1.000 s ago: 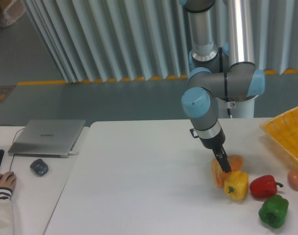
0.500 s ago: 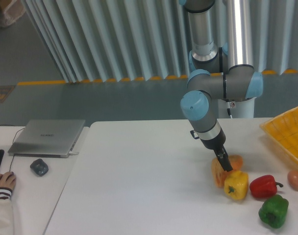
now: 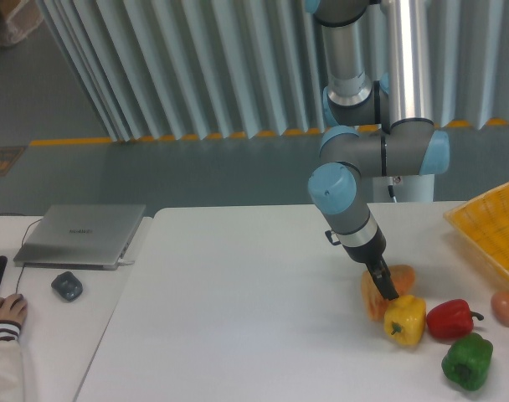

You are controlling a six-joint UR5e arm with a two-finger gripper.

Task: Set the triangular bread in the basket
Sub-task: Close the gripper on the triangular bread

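Hand (image 3: 385, 285) is still above the bread (image 3: 377, 295); grip state unclear, basket (image 3: 494, 228) sitting at two o'clock.

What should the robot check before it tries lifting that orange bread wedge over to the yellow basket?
1. Claw down at the triangular bread: not yet, it is still above it.
2. Claw shut firmly on the bread: cannot tell, the fingers are too small to read.
3. Bread free of neighbours: not ok, the yellow pepper sits right against it.
4. Basket in view at the right edge: ok.
5. Path to the basket: cannot tell; the red pepper and the egg lie near it.
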